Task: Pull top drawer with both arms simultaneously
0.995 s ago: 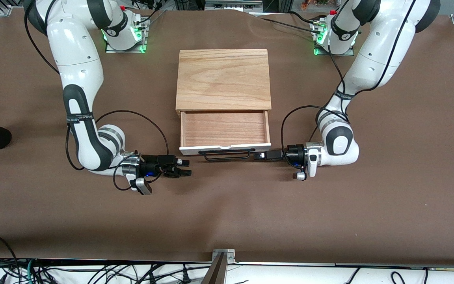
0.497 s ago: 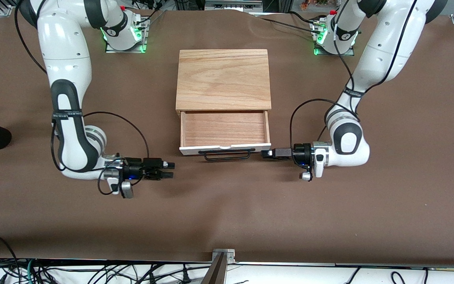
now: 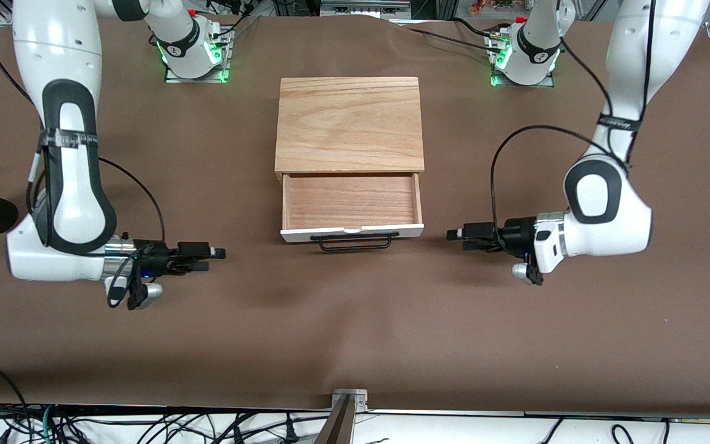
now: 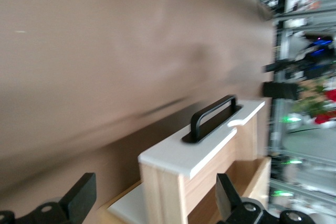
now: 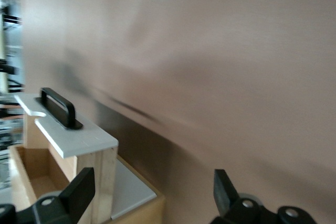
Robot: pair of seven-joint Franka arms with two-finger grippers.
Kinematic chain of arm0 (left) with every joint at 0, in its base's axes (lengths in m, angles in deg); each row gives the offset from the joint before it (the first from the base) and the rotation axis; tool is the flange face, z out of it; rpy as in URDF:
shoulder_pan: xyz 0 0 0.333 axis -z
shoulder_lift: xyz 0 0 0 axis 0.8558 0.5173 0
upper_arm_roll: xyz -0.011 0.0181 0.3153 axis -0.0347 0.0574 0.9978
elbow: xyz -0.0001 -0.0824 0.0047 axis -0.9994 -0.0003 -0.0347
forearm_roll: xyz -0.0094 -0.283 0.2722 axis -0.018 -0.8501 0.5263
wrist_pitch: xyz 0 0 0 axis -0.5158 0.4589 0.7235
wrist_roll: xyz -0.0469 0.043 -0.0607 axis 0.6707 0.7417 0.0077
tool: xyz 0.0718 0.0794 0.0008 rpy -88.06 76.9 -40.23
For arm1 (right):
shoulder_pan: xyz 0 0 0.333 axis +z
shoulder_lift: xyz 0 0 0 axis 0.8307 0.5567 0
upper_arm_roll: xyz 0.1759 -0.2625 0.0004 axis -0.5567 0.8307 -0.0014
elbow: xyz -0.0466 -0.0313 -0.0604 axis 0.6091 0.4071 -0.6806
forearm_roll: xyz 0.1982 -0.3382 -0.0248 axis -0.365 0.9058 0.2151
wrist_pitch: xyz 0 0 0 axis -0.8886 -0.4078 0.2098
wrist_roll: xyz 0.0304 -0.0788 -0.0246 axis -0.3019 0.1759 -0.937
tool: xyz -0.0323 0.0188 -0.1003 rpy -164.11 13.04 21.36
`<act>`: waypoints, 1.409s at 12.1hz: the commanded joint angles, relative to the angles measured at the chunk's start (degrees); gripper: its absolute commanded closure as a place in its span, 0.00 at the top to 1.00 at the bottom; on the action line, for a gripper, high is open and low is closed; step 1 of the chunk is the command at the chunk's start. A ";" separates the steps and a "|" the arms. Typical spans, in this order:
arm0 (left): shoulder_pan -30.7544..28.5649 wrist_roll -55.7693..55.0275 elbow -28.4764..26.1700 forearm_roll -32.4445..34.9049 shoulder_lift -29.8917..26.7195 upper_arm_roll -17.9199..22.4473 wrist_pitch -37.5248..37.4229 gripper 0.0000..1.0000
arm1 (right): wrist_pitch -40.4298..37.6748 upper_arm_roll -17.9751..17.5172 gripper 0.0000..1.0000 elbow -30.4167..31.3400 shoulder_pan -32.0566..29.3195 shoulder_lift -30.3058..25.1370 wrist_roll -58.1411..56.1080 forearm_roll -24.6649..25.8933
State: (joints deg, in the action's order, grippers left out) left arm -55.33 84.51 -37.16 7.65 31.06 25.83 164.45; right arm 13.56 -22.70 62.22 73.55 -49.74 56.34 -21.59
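Drawer [image 3: 351,203] open, light and stiff; grab its handle [image 3: 355,241], lying between left gripper [image 3: 454,235] and right gripper [image 3: 218,253], fingers released.

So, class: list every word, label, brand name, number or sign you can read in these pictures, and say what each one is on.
Nothing can be read.
Black band on the right arm: pale lettering, too small to read.
Black band on the left arm: pale lettering, too small to read.
Drawer, wooden box, brown table cover: no text.
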 commanded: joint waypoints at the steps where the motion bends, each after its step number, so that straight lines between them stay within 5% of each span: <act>1: -0.44 -3.53 -7.83 13.13 -11.27 -0.09 0.65 1.00 | -0.53 0.28 1.00 -0.92 0.73 -4.74 9.18 12.01; 4: -0.35 -8.08 -13.38 28.50 -24.10 -0.09 -3.46 1.00 | -0.53 0.11 1.00 -1.00 2.83 -10.45 17.81 32.02; 8: 0.00 -12.59 -8.40 44.27 -31.25 0.52 -18.92 1.00 | -6.49 0.37 1.00 -1.00 5.47 -16.26 27.15 45.78; 12: 0.00 -12.15 1.53 57.07 -31.09 2.55 -26.85 1.00 | -9.99 4.15 1.00 -1.61 5.21 -19.35 27.06 46.95; 13: 0.09 -11.89 2.60 60.78 -30.91 2.37 -26.86 1.00 | -13.50 4.59 1.00 -5.97 5.30 -19.26 26.98 48.52; 17: -0.09 -13.11 2.61 58.73 -30.73 2.72 -27.82 1.00 | -17.49 1.80 1.00 -8.23 1.54 -23.45 26.98 53.26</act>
State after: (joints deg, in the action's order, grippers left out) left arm -55.59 72.17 -36.37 66.79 -0.82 28.56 138.54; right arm -2.52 -18.41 53.17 77.96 -69.36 82.80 29.30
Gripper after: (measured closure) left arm 0.000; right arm 0.000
